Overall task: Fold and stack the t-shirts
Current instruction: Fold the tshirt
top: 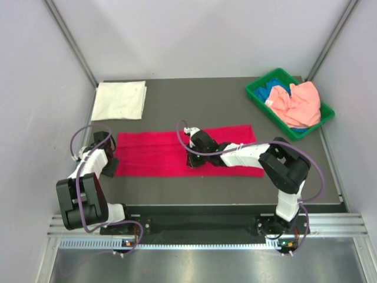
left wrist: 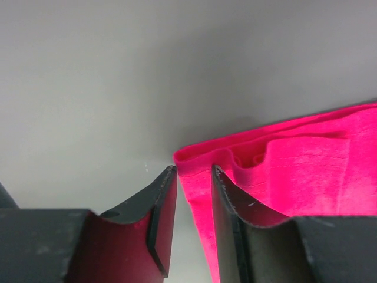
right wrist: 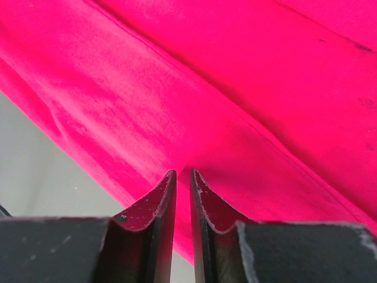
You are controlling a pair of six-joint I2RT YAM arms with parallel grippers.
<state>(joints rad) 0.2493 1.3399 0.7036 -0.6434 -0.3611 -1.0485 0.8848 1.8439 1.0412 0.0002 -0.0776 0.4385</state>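
Note:
The crimson-red t-shirt point(top: 153, 154) lies folded into a long strip across the middle of the table. My left gripper point(top: 111, 166) is at its left end. In the left wrist view the jaws point(left wrist: 194, 171) stand apart with the shirt's point(left wrist: 306, 165) folded corner loose between them. My right gripper point(top: 192, 160) is down on the strip's near edge at its middle, and its narrow jaws point(right wrist: 182, 173) are shut over the red cloth point(right wrist: 235, 88). A white t-shirt point(top: 119, 100), folded square, rests at the back left.
A green bin point(top: 256, 94) stands at the back right and holds a salmon-pink shirt point(top: 297, 103) over a blue one point(top: 275, 91). Grey walls close in both sides. The table's front edge runs just behind the arm bases.

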